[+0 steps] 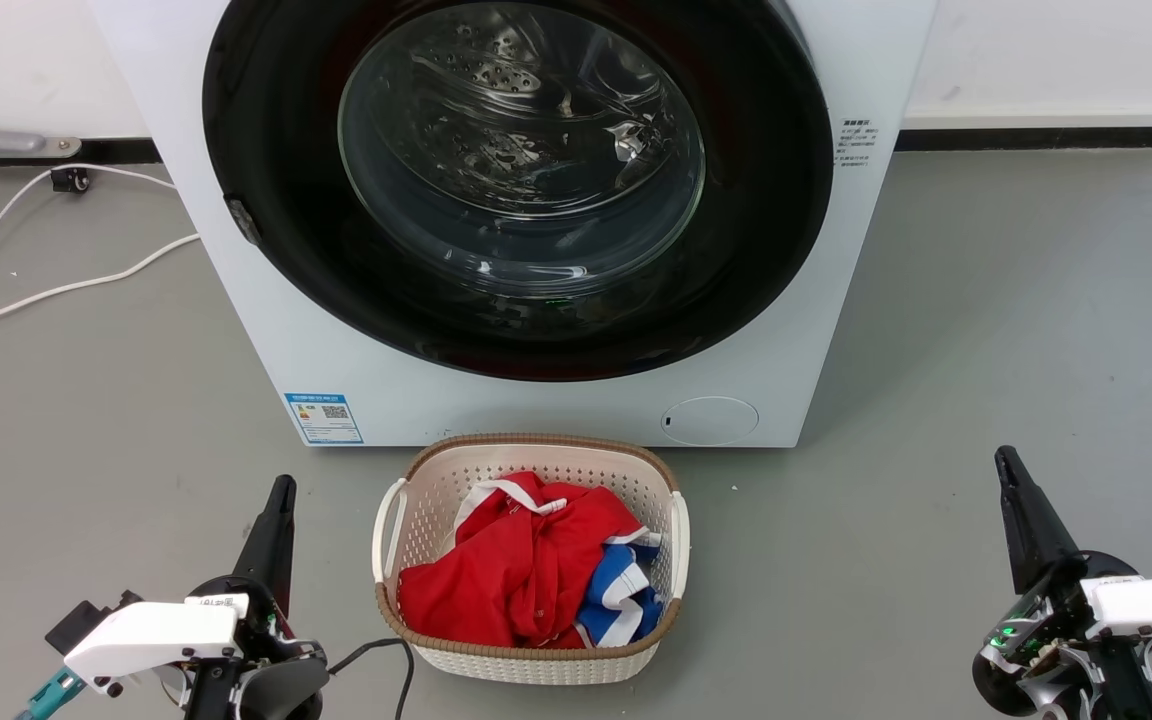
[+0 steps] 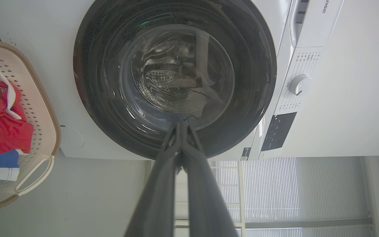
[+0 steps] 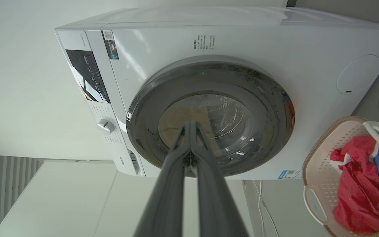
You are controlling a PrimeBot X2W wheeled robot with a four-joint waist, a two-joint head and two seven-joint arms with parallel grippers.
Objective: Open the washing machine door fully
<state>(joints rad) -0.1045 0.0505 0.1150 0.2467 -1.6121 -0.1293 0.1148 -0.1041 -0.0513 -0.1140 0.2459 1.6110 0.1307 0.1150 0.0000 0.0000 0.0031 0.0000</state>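
I see the washing machine door (image 1: 266,230) closed flush on the washing machine (image 1: 536,405), far centre. Near me, the left tool (image 1: 282,488) and right tool (image 1: 1005,460) flank the laundry basket (image 1: 536,442), fingers pressed together, holding nothing.

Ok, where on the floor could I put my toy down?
The bare grey floor between the cream plastic laundry basket and the right pincer is free; so is the patch between basket and left pincer. Crowded where the basket sits before the white boxy washing machine; a white cable loops far left.
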